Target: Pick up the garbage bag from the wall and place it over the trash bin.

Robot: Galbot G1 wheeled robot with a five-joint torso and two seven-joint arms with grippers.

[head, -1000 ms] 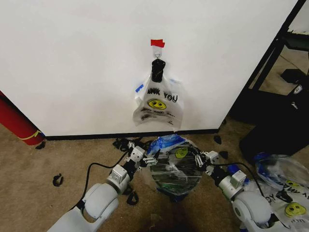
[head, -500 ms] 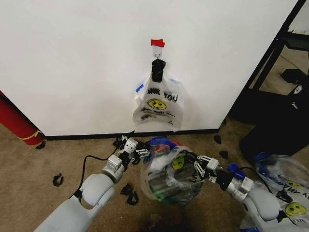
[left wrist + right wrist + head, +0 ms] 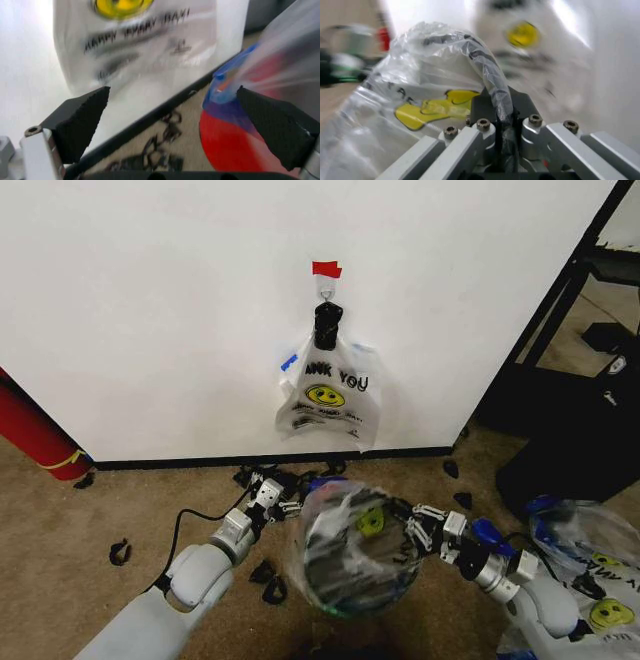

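Brown carpet [image 3: 120, 500] meeting white wall [image 3: 150, 300] at black baseboard. Garbage bag [image 3: 350, 545] draped over trash bin [image 3: 345, 585] near baseboard, mouth downward, long axis upright. Right gripper [image 3: 412, 530] pinched on bag film with rim wire. Left gripper [image 3: 290, 502] spread wide, holding nothing, beside bag.

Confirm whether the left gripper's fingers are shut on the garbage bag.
No: the left gripper is spread open, its fingers gripping nothing, beside the garbage bag.

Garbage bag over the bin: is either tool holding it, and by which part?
The right tool is shut on the garbage bag at its rim, over the trash bin's edge. The left tool is open, holding nothing.
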